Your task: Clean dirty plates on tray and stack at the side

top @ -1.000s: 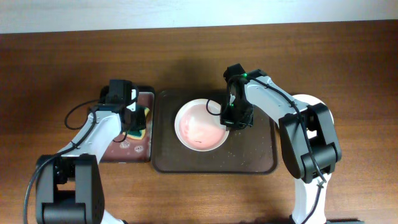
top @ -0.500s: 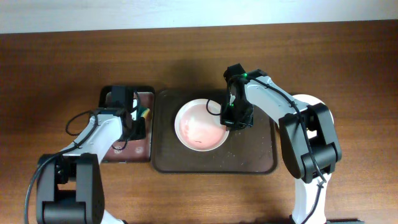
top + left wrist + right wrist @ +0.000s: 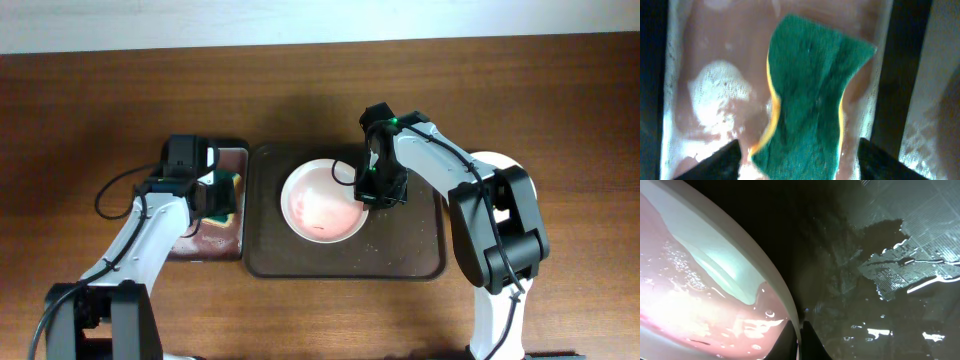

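Right gripper (image 3: 372, 192) clamped on right rim of the plate (image 3: 323, 199); plate sits left of centre in the brown tray (image 3: 420, 255).
Plate: round, white, glossy, pink watery film inside. Tray floor wet, fine grid texture. Left gripper (image 3: 805, 165) spread wide over green, yellow-edged sponge (image 3: 810, 90) lying in the small tray (image 3: 200, 245).

The left hand (image 3: 801, 157) has risen slightly and opened wider over the sponge (image 3: 810, 95).
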`<action>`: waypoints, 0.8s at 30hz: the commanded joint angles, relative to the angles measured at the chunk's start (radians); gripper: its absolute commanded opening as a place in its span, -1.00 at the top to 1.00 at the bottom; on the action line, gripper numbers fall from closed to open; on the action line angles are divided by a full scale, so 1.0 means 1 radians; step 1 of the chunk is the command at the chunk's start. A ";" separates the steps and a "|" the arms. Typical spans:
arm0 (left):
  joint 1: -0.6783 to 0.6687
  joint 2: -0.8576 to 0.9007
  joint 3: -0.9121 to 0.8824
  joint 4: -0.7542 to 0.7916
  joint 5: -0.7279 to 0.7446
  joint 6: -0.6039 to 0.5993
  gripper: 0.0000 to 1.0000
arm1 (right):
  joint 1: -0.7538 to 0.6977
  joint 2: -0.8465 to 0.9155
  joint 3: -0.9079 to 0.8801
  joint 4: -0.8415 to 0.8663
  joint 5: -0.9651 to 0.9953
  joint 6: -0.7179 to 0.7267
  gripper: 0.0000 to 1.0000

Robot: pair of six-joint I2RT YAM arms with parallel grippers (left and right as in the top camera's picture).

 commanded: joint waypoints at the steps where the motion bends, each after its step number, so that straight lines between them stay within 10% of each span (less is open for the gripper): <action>1: 0.003 0.029 0.014 0.075 -0.007 -0.002 -0.49 | -0.003 0.019 -0.035 -0.013 0.058 0.012 0.92; 9: 0.003 0.206 0.014 0.283 -0.003 -0.002 -0.49 | -0.003 0.019 -0.035 -0.014 0.057 0.012 0.92; 13: 0.003 0.219 0.014 0.297 -0.004 -0.001 1.00 | -0.003 0.019 -0.035 -0.014 0.054 0.012 0.92; 18: 0.003 0.186 0.049 0.264 -0.008 0.033 1.00 | -0.003 0.019 -0.035 -0.013 0.054 0.012 0.92; 19: 0.003 0.163 0.061 0.245 -0.007 0.033 0.03 | -0.003 0.019 -0.035 -0.013 0.054 0.012 0.92; 20: 0.003 0.137 0.070 0.214 -0.007 0.032 -0.40 | -0.003 0.019 -0.035 -0.013 0.054 0.012 0.91; 24: 0.003 0.099 0.072 0.011 0.010 0.032 -0.63 | -0.003 0.019 -0.035 -0.009 0.055 0.012 0.78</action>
